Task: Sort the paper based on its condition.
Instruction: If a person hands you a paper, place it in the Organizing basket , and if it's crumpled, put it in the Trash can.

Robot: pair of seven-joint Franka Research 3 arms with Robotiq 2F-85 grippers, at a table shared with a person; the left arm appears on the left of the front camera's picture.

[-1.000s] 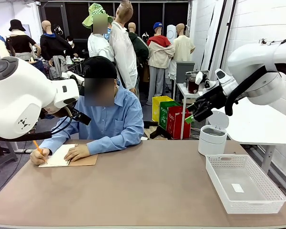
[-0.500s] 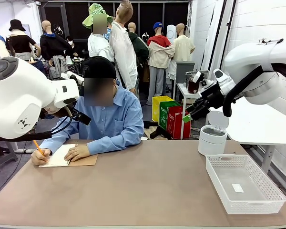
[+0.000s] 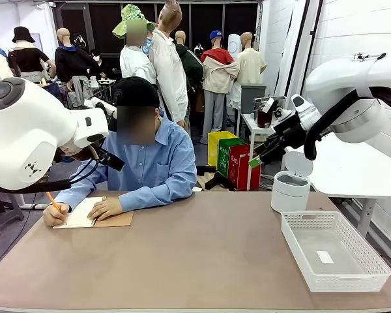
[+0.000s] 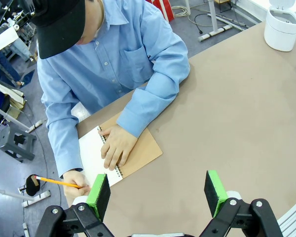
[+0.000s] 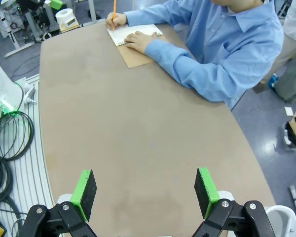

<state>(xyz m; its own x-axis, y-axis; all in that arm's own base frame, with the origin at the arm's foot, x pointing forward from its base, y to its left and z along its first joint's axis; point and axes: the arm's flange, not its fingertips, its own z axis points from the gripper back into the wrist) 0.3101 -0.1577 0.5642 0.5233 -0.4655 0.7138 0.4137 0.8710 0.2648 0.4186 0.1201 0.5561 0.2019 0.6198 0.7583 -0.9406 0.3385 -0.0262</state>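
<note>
Person's hand (image 4: pixel 117 146) rests on notebook (image 4: pixel 119 156); fingers (image 4: pixel 98 195) spread apart.

Green pads (image 4: pixel 98 194) tip the black left gripper (image 4: pixel 158 192); beyond them lie a brown-covered notebook (image 4: pixel 138 153), its white page (image 4: pixel 91 150), an orange pencil (image 4: pixel 59 182), a light-blue sleeve (image 4: pixel 153 96) and the tan table (image 4: pixel 237 108).

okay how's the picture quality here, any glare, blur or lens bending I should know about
Front view: even indoor light, sharp; the white left arm housing looms large and bright. Left wrist view: wide-angle bend, the table edge slants; notebook and pencil crisp. Right wrist view: table edges curve, soft sheen on the tabletop, no motion blur.
</note>
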